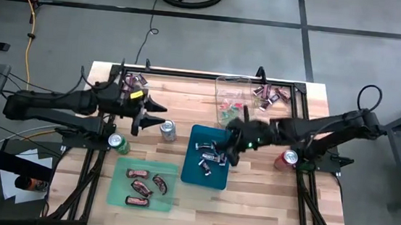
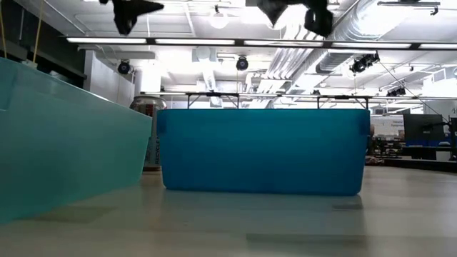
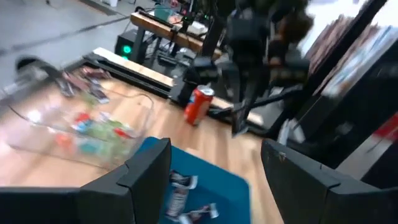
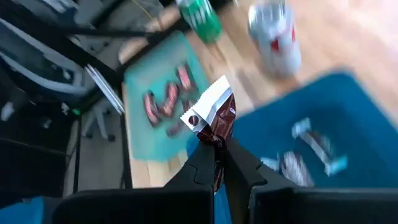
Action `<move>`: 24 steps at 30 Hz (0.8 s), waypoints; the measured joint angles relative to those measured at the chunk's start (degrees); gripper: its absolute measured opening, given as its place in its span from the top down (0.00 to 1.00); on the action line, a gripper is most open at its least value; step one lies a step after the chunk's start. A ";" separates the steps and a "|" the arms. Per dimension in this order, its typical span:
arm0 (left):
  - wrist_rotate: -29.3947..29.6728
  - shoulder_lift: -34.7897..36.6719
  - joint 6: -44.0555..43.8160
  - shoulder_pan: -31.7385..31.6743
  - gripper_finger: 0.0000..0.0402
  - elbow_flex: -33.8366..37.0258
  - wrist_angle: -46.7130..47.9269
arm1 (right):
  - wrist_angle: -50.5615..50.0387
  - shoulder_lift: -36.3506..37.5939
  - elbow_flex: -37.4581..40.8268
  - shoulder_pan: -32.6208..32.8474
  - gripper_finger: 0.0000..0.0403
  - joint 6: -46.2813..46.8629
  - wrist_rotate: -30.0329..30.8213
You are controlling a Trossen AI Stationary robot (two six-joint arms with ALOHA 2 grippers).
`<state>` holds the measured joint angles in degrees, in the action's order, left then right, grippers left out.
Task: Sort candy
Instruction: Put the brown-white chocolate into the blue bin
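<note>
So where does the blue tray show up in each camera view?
High view: the blue tray lies at table centre, under the right gripper.
Low view: its long blue wall fills the middle.
Left wrist view: one corner shows between the left gripper's fingers.
Right wrist view: it spreads behind the held candy.
Shared landmark: the silver can, beside the tray, also at.

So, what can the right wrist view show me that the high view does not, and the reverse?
Only the right wrist view shows the right gripper shut on a dark-and-silver wrapped candy. Only the high view shows the clear bin of bright sweets, the red can and the left gripper, open above the table. Both show the blue tray, the green tray with red-brown bars, and the green can.
</note>
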<state>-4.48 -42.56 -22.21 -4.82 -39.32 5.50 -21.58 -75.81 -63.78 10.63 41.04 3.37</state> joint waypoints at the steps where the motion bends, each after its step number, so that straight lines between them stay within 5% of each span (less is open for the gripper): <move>1: -0.02 0.29 -2.17 0.00 0.41 1.57 -1.74 | 0.36 0.00 1.56 0.92 1.00 1.84 0.67; 12: 8.53 0.80 -7.61 -0.04 0.41 5.29 -6.55 | 22.75 -0.48 21.09 0.56 1.00 11.64 6.07; 19: 12.57 0.56 -7.66 -0.04 0.41 5.30 -7.09 | 20.37 -0.44 20.68 -0.52 0.95 6.42 6.39; 24: 12.78 0.58 -7.64 -0.04 0.41 5.30 -7.10 | 16.35 -0.61 20.67 -0.66 0.80 5.05 8.54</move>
<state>8.29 -41.98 -29.85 -4.86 -34.02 -1.61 -5.23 -76.42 -43.11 9.97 46.09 11.91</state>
